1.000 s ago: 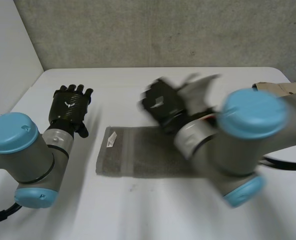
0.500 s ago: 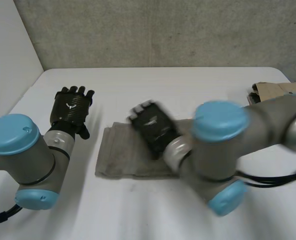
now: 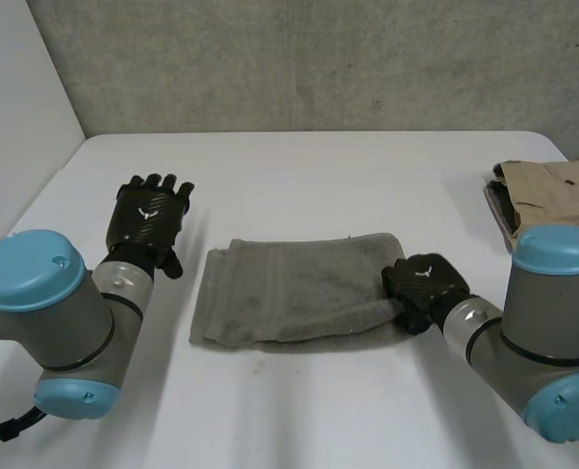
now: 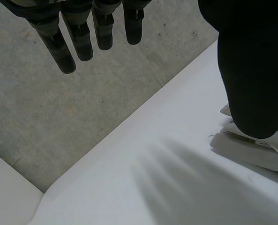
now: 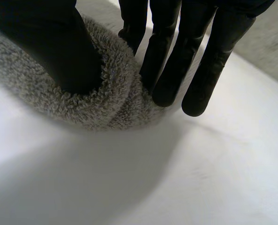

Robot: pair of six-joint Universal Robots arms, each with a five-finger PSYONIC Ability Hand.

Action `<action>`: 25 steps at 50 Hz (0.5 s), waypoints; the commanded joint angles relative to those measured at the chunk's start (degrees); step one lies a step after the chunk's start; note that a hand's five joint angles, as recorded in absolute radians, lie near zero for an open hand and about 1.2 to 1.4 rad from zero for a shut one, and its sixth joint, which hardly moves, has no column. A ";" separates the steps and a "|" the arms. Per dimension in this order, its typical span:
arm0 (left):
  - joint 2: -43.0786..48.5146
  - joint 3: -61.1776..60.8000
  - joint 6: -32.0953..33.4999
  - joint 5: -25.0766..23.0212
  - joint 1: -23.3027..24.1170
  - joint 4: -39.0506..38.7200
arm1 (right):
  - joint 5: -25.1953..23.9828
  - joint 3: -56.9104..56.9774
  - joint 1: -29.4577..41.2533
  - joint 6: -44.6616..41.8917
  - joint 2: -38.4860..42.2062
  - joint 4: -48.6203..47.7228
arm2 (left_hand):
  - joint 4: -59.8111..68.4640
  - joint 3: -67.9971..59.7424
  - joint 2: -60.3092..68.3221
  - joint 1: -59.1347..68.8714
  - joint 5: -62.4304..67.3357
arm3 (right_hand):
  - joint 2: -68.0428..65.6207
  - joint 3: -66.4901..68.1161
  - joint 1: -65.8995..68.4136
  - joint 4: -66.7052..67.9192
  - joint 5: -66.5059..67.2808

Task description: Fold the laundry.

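A grey towel [image 3: 289,288] lies folded in the middle of the white table [image 3: 309,410]. My right hand [image 3: 421,288] is at the towel's right end. In the right wrist view this hand [image 5: 171,61] pinches a rolled edge of the towel [image 5: 110,93] between its thumb and straight fingers. My left hand [image 3: 147,220] hovers to the left of the towel, apart from it. In the left wrist view that hand [image 4: 251,70] has its fingers straight and spread, with nothing in it.
A tan folded garment [image 3: 553,191] lies at the table's far right edge. A grey wall rises behind the table. Bare table surface lies in front of the towel and between the towel and the far edge.
My right hand swept from above the towel's left half back to its right end and shut on the edge there. The white label at the towel's left end is now covered. The left hand barely moved.
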State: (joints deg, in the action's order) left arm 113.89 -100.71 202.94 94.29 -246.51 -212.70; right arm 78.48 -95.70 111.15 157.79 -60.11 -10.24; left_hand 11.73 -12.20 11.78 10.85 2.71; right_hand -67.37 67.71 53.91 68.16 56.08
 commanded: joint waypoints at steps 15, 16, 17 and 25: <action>-4.82 -0.19 -0.26 0.28 -0.91 0.18 | 4.08 19.84 27.97 -36.33 6.04 -0.92 | -1.73 2.20 -1.78 -0.85 -2.71 | -12.63 12.29 26.09 11.84 13.92; -5.08 -0.19 -0.35 0.28 -0.99 0.09 | 2.14 20.02 28.77 -36.41 6.84 -1.01 | -1.73 2.20 -1.78 -0.85 -2.71 | -12.63 12.29 26.09 11.84 13.92; -5.34 -0.19 -0.79 0.28 -0.99 0.18 | 0.11 20.11 29.38 -36.33 7.46 -1.10 | -1.73 2.20 -1.78 -0.85 -2.71 | -12.63 12.29 26.09 11.84 13.92; -6.31 0.86 -5.44 0.11 -0.82 1.49 | -5.98 19.67 30.36 -31.60 7.64 -0.75 | -1.73 2.20 -1.78 -0.85 -2.71 | 50.65 -50.99 -37.20 -51.45 -49.36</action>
State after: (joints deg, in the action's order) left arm 108.30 -100.68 200.98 94.55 -247.48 -212.45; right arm 75.19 -75.44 141.66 121.52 -52.19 -11.14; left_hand 11.73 -12.20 11.78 10.85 2.71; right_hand -56.68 56.95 47.24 57.39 46.97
